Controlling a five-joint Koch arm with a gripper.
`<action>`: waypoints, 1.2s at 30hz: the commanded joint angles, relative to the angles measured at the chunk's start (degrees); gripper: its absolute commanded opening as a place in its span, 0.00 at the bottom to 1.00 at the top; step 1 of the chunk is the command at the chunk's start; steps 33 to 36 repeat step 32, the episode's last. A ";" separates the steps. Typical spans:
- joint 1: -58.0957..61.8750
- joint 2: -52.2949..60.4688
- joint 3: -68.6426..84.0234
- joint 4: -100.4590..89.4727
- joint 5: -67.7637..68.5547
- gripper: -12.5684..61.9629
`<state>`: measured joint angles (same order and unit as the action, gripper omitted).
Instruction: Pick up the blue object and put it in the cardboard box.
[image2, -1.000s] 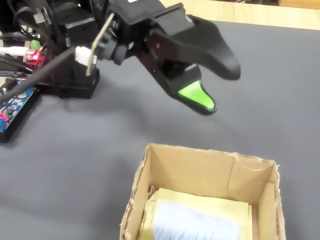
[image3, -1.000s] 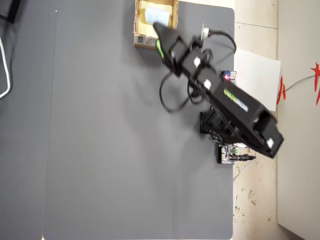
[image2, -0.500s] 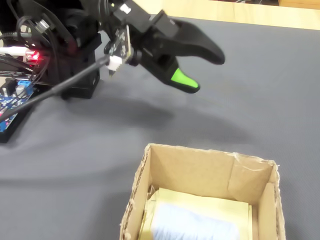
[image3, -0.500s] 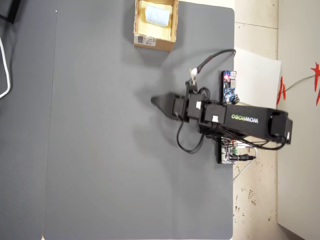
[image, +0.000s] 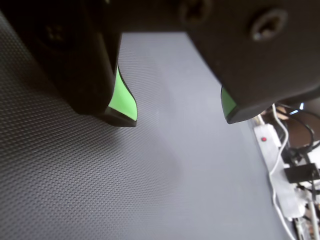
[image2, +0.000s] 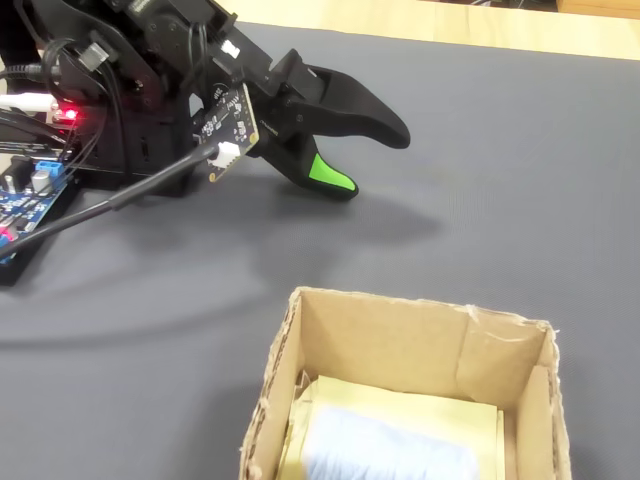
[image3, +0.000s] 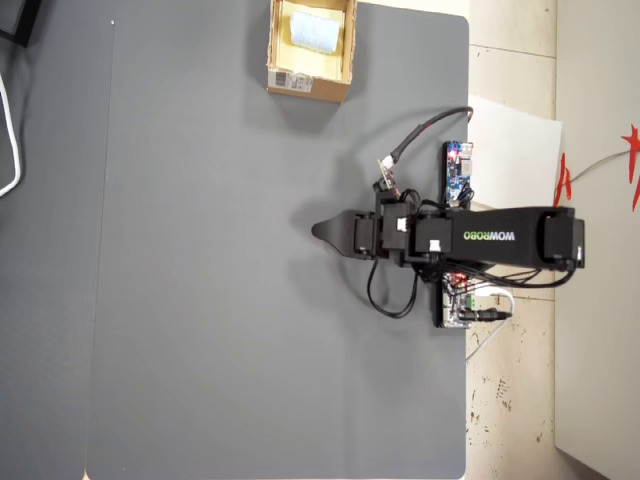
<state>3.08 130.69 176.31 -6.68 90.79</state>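
The pale blue object (image2: 385, 450) lies inside the tan cardboard box (image2: 400, 345), on a yellowish liner. The overhead view shows the blue object (image3: 313, 32) in the box (image3: 305, 86) at the top edge of the mat, with a white label on the box's near side. My gripper (image2: 375, 162) hovers low over the dark mat, well away from the box. In the wrist view the gripper (image: 180, 119) is open; the green-padded fingers (image: 122, 100) stand wide apart with only bare mat between them. From overhead the gripper (image3: 318, 232) points left at mid-table.
A blue circuit board (image2: 30, 200) and cables sit by the arm's base; the board (image3: 458, 170) lies at the mat's right edge in the overhead view. A white power strip (image: 267, 142) with cords lies beyond the mat edge.
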 joint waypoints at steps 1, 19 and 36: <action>-0.26 5.10 2.37 3.87 2.11 0.62; 2.11 4.75 2.37 8.79 1.58 0.62; 2.20 4.75 2.37 8.88 1.58 0.62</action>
